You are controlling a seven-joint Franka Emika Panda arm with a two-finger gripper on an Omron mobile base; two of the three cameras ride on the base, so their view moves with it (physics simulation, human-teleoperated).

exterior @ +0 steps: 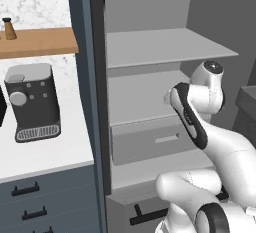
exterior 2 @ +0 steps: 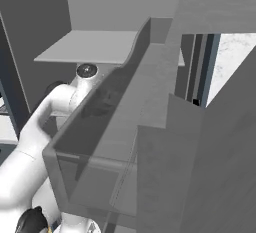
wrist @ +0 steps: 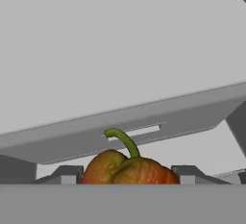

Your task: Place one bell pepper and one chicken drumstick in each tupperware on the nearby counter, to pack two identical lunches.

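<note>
Inside the open grey refrigerator [exterior: 150,47], between its bare shelves, the white arm [exterior: 220,142] reaches in from the lower right of the left base view, its wrist bent toward the middle shelf [exterior: 145,97]. In the hand view, a bell pepper [wrist: 127,168] sits between the two grey fingertips of the gripper [wrist: 127,175], one tip [wrist: 67,174] at each side of it, green stem curling upward. The jaws appear pinched on the pepper, with the fruit filling the gap between them, a hold that suits carrying it out of the fridge rather than setting it down. Ahead of the hand lie a pale shelf and, under it, the front of a grey drawer [wrist: 139,130] with a slot handle.

Left of the refrigerator, the white counter [exterior: 45,152] runs over dark drawers with black handles and carries a dark coffee machine [exterior: 32,102]; a wooden shelf [exterior: 37,42] above holds a small brown bottle [exterior: 8,29]. The right base view looks past the fridge door [exterior 2: 150,127], its bin walls standing close beside the arm. Judged from this, one pepper has been picked and awaits transfer to a tupperware on the counter.
</note>
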